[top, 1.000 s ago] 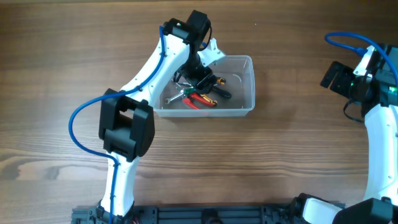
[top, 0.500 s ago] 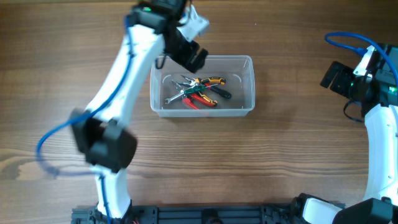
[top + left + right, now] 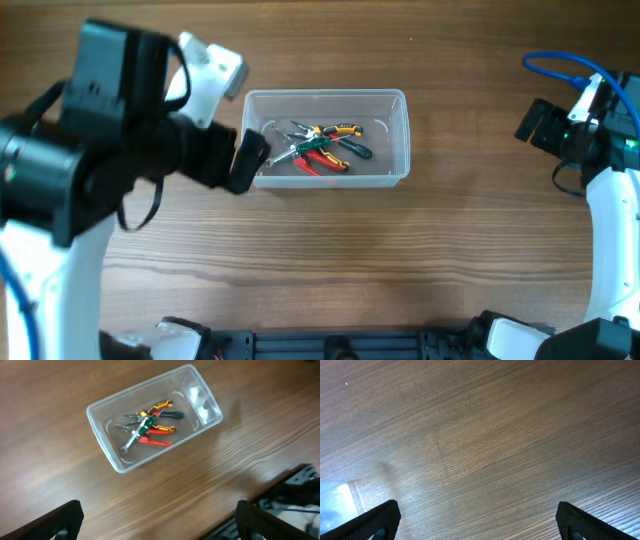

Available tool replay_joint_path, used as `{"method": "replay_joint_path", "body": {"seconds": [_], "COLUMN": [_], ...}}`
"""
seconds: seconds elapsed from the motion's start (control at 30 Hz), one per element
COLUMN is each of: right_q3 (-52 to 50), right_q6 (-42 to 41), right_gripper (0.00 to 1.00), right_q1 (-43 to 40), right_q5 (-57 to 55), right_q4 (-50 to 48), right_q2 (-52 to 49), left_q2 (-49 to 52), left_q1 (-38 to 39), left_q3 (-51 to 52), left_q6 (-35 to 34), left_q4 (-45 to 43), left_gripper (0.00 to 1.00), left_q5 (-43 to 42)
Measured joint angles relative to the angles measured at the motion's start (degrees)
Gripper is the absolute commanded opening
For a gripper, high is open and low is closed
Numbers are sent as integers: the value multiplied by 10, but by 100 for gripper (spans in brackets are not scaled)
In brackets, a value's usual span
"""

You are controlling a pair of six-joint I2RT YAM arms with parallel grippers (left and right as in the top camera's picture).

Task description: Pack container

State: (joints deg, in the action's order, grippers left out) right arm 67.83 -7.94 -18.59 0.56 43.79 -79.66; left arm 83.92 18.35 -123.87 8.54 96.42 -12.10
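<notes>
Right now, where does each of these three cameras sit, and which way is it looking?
Overhead: above the table, facing straight down on the container holding hand tools; both arms show.
Left wrist: on the raised left arm, tilted down at the container; its open fingers frame the bottom corners.
Right wrist: facing bare table wood; its open fingers show likewise.
Overhead and left wrist share the container and hand tools.

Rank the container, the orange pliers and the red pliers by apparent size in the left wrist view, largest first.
1. Container: by far the largest.
2-3. Orange pliers and red pliers: they look about alike. They lie piled with other tools that partly cover them, so I won't rank them.
</notes>
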Motion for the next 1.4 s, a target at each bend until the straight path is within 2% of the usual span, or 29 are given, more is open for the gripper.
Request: {"method": "replay_joint_path", "body": {"seconds": [0.17,0.33,0.43,0.5,0.63,0.7,0.87,1.1,1.2,1.4], "right_q3": [0,0,0,0,0,0,0,0,0,0], "right_q6": [0,0,0,0,0,0,0,0,0,0], "right_gripper": [100,100,100,100,100,100,100,100,100,100], "right_q1": [0,0,0,0,0,0,0,0,0,0], "right_q5": [0,0,0,0,-2,-2,-2,-2,-2,-2], "right_q4": [0,0,0,0,0,0,0,0,0,0], "right_q2": [0,0,0,0,0,0,0,0,0,0], "left_q2": [-69,-208,-300,-379,-485,-513,-531,-531,-532,-531], "left_q1": [0,0,0,0,0,0,0,0,0,0], "left_q3": [78,243,343,414,498,521,536,544,570,691], "left_q6": [-35,-77,-118,-156,-217,-242,-278,-278,-248,-205], "left_q4": [-2,-12,-56,-115,-207,-216,-186,-202,-244,-414], "left_gripper": [100,100,100,100,100,100,100,100,100,100], "left_q5": [-11,-15,-15,-15,-8,-5,3,21,25,49]}}
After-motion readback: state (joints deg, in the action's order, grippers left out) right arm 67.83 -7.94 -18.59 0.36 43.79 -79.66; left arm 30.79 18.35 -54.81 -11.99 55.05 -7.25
